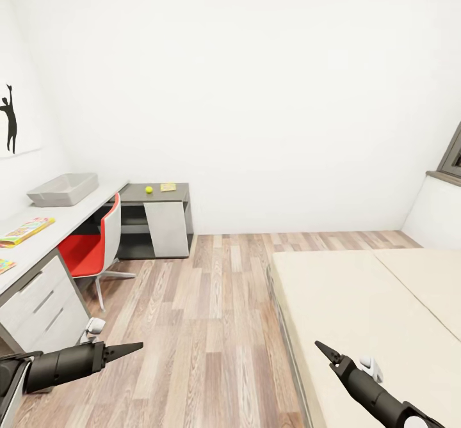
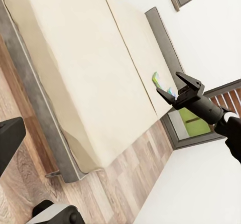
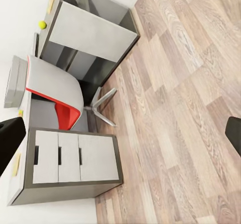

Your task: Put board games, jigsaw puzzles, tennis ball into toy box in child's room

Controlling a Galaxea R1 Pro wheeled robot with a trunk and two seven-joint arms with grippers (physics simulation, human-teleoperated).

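Nearest the camera, at 7 o'clock in the head view, left gripper [image 1: 131, 348] hangs over the plank floor [image 1: 211, 325], fingers wide apart, carrying nothing. Right gripper [image 1: 325, 351] at 5 o'clock sits over the bed [image 1: 358, 300] edge; the left wrist view catches it with its jaws wide open and empty [image 2: 173, 87].

Bed mattress is bare where the head view covers it. The left wrist view shows a flat colourful box [image 2: 156, 78] near the far side of the mattress, probably a board game, but too small to confirm.

At 9 o'clock, on the white desk [image 1: 57, 236]: a yellow-edged board game [image 1: 25, 231], and a second colourful item [image 1: 5, 265] cut off by the frame edge. Red-and-grey chair [image 1: 96, 242] is tucked in beside it.

Further, 10 o'clock: grey toy box [image 1: 63, 189] at the desk's far end. On the dark cabinet top [image 1: 176, 194] past it: tennis ball [image 1: 148, 189] and a small yellow flat piece [image 1: 168, 187], well apart from the toy box.

Handling guess: game boxes are light, stiff and smooth, so pinch a long edge or overhanging corner. Flat lids give the fingers little purchase from above. Ball is light and will roll; close across its middle.
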